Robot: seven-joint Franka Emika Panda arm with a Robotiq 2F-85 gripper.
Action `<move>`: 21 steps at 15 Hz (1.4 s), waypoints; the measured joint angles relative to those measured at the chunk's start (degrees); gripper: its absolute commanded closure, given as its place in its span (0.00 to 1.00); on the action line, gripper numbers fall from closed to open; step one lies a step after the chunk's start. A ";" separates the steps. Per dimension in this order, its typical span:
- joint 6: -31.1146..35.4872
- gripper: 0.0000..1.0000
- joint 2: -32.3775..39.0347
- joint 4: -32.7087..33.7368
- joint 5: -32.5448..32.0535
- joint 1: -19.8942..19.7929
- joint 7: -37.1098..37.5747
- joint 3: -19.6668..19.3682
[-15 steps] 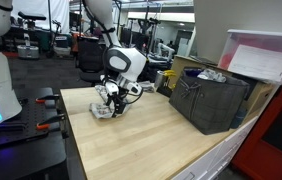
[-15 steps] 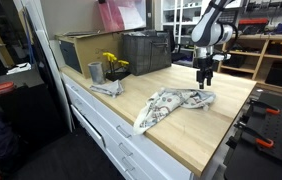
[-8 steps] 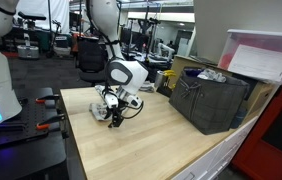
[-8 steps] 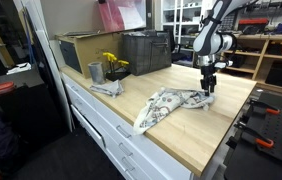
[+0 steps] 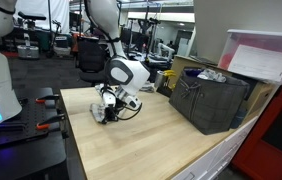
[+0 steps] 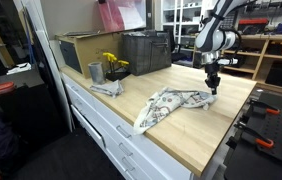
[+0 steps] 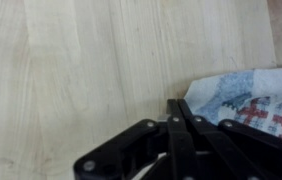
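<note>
The pincer, jaws pressed narrow, sits at the edge of the patterned cloth on the worktop, well apart from the dark crate holding pale crumpled stuff.

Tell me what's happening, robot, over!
Pincer shut, beside the cloth's edge. Cloth lies crumpled on the wooden table. Crate and flowers stand well away, over.

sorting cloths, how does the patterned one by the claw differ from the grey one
The white patterned cloth is larger and spread out; the grey cloth is smaller, bunched. The claw is at the patterned cloth's edge, not the grey cloth. Both lie on the wooden table.
</note>
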 measured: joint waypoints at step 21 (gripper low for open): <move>-7.68 0.35 1.22 -0.88 8.49 -0.55 6.84 -2.05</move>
